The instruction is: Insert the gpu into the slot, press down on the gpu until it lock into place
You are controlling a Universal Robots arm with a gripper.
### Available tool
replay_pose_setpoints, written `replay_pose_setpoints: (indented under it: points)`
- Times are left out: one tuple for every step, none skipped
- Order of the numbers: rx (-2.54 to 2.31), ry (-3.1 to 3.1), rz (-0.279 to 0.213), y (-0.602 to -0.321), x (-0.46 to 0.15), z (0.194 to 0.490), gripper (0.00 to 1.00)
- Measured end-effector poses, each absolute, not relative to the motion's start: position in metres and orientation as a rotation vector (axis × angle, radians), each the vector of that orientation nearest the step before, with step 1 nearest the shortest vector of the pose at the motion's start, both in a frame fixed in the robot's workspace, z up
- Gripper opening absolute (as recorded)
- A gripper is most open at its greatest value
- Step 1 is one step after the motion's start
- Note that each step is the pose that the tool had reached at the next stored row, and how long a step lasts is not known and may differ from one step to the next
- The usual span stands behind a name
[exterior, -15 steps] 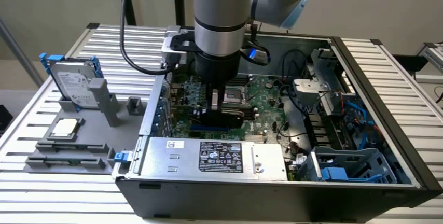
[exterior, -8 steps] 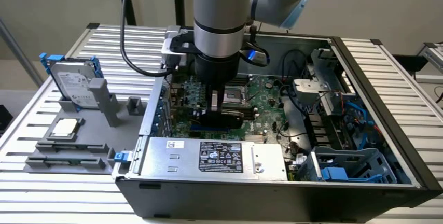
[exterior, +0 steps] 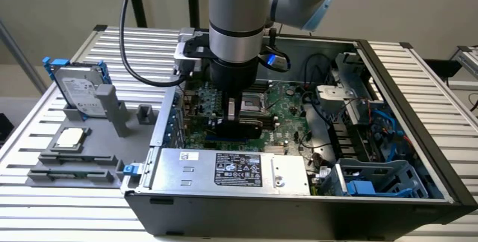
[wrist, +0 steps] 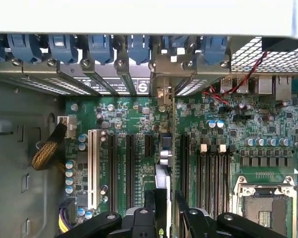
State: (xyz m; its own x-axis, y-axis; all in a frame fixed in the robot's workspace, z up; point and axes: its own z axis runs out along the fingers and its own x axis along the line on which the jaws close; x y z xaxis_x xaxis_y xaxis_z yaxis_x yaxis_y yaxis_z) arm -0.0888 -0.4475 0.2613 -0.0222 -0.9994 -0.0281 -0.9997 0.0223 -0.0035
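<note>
Looking at where things stand, the gripper (exterior: 240, 120) is down inside the open PC case (exterior: 388, 158), jaws clamped on the gpu (wrist: 162, 183), holding it edge-on right over the motherboard (wrist: 223, 129). The card sits lined up with the slot (exterior: 232, 139), well to the right of the white connector strip (wrist: 93, 168). I'd say insertion is underway, but I can't tell if it's seated, so the locking press looks not yet done.

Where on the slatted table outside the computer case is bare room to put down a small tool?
The slatted metal table is bare in front of the grey parts holder and behind it, near the case's back corner. Crowded: the holder itself, and inside the open black computer case, where the gripper holds the thin black gpu card.
</note>
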Motion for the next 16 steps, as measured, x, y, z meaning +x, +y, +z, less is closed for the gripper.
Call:
replay_pose_setpoints:
  points:
    - [-2.181,2.229,0.027,-0.4475,-0.0888,0.2613,0.26]
    - [-2.18,2.228,0.028,-0.4472,-0.0886,0.2607,0.26]
    - [-2.181,2.228,0.028,-0.4472,-0.0886,0.2607,0.26]
    - [-2.181,2.228,0.027,-0.4473,-0.0887,0.2609,0.26]
    - [-2.182,2.228,0.027,-0.4473,-0.0887,0.2611,0.26]
    - [-2.182,2.228,0.027,-0.4474,-0.0887,0.2613,0.26]
    - [-2.183,2.228,0.027,-0.4474,-0.0887,0.2613,0.26]
    - [-2.183,2.228,0.027,-0.4474,-0.0887,0.2613,0.26]
    - [-2.184,2.227,0.027,-0.4474,-0.0888,0.2612,0.26]
    - [-2.185,2.226,0.027,-0.4474,-0.0888,0.2609,0.26]
    - [-2.186,2.225,0.027,-0.4474,-0.0888,0.2606,0.26]
    - [-2.186,2.224,0.027,-0.4474,-0.0889,0.2601,0.26]
    - [-2.187,2.223,0.027,-0.4474,-0.0889,0.2596,0.26]
    - [-2.188,2.222,0.027,-0.4474,-0.0889,0.2589,0.26]
    - [-2.189,2.221,0.027,-0.4474,-0.0889,0.2583,0.26]
    - [-2.19,2.221,0.027,-0.4474,-0.0889,0.2579,0.26]
